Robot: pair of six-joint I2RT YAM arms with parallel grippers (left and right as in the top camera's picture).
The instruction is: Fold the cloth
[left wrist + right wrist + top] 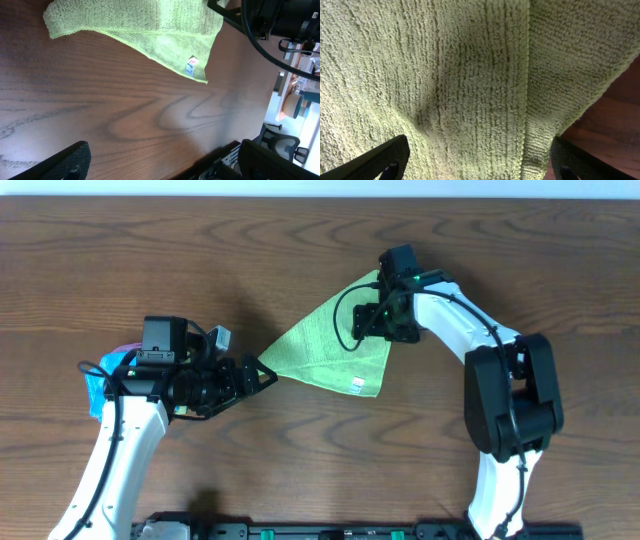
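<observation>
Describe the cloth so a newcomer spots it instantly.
Look at the middle of the dark wooden table. The cloth is the roughly triangular lime-green towel there, small white tag near its lower corner. The fabric at far left is blue, not green.

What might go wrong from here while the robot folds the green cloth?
1. The right gripper hangs open over the cloth, right at a layer edge. Closing there may pinch only one layer and spoil the fold.
2. The left gripper, open, hangs well above the table near the cloth's left corner. A careless move down may drag it.
3. The left arm is close to a blue cloth and may brush it.
</observation>
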